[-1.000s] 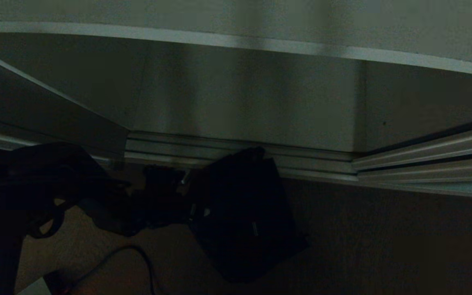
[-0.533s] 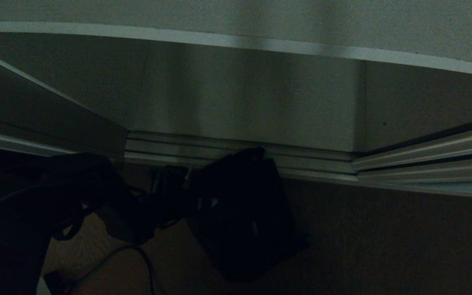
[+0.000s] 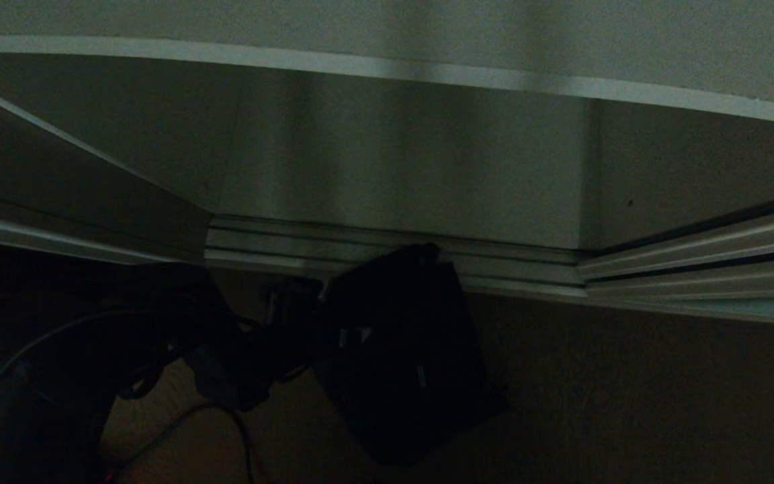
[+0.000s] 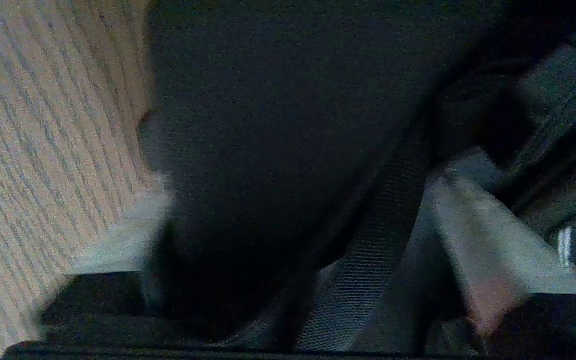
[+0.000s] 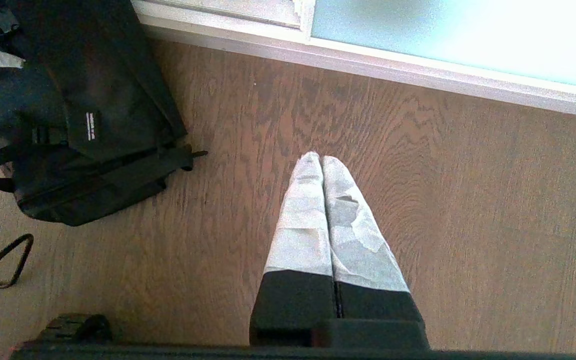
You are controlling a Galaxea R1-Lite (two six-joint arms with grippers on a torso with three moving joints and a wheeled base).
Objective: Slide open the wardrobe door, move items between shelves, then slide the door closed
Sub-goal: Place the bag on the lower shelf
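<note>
While jaws straddle: left gripper [image 4: 288,240] spread wide around black bag [image 3: 400,356] on floor [image 5: 418,200].
Risk: closing on loose fabric, not strap [image 4: 368,260]; bag slips.
Right gripper [image 5: 322,165]: pressed together, idle.

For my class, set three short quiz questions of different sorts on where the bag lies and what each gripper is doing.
1. True or false: the black bag lies on a shelf.
2. Which gripper is at the bag? A left B right
3. Fill in: the right gripper's fingers are pressed ____ above the wooden floor.

Key: 1 false, it lies on the floor beside the wardrobe's bottom track. 2 A, the left gripper stands open around the bag's strap. 3 together.
</note>
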